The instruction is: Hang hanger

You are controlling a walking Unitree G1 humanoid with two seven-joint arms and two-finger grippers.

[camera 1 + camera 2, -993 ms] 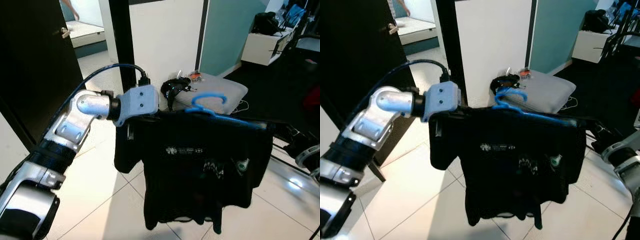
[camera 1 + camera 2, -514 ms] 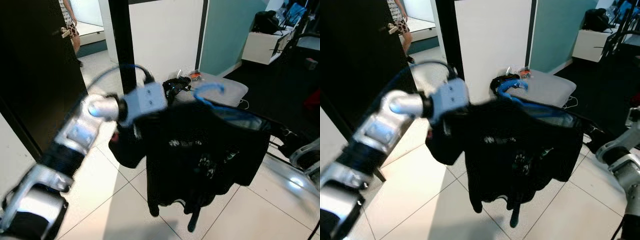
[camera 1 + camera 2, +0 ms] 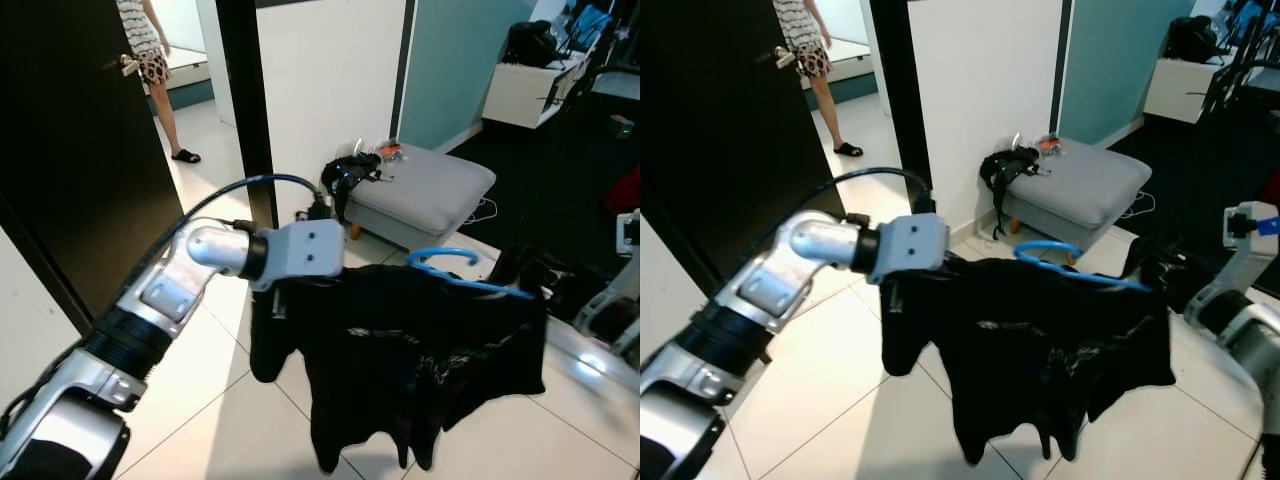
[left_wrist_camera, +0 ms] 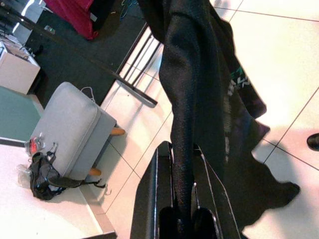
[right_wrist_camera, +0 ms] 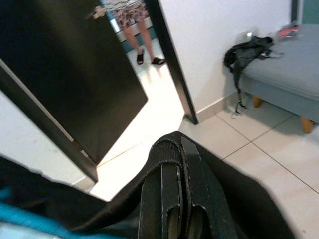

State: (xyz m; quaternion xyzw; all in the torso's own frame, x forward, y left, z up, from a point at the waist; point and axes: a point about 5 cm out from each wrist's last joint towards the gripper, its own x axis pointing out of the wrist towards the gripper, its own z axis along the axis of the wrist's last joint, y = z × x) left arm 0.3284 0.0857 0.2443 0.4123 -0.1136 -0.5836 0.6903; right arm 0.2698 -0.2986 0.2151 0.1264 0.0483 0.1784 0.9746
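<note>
hanger [image 3: 462,275]: blue plastic, its hook rising above the collar of a black t-shirt [image 3: 400,360] draped over it; held in the air between the two end effectors, above the tiled floor [image 3: 230,400].
left end effector [image 4: 183,199]: its two black fingers [image 4: 149,199] are pressed onto a fold of the black shirt, at the shoulder end of the garment nearest the left arm [image 3: 170,300]; in the left wrist view the cloth runs straight out from between the fingers.
right end effector [image 5: 177,199]: fingers closed narrow, with black cloth bunched around them; whether cloth lies between the tips i cannot tell. it sits at the far shoulder end of the shirt, opposite the left end effector.
t-shirt: hangs crumpled below the hanger, with pale print faintly visible on the front, sagging lower in the middle than at the held ends.
grey ottoman [image 3: 425,185]: beyond the shirt, away from both end effectors, on small wooden legs; a black bag [image 3: 350,175] and small items sit on its near corner by the white wall [image 3: 330,80].
dark door [image 3: 70,150]: out past the left arm, standing open.
person [image 3: 150,60]: stands in the doorway beyond the door, bare legs and sandals, patterned shorts.
right arm [image 3: 1240,310]: silver, reaching in from the far side of the shirt.
</note>
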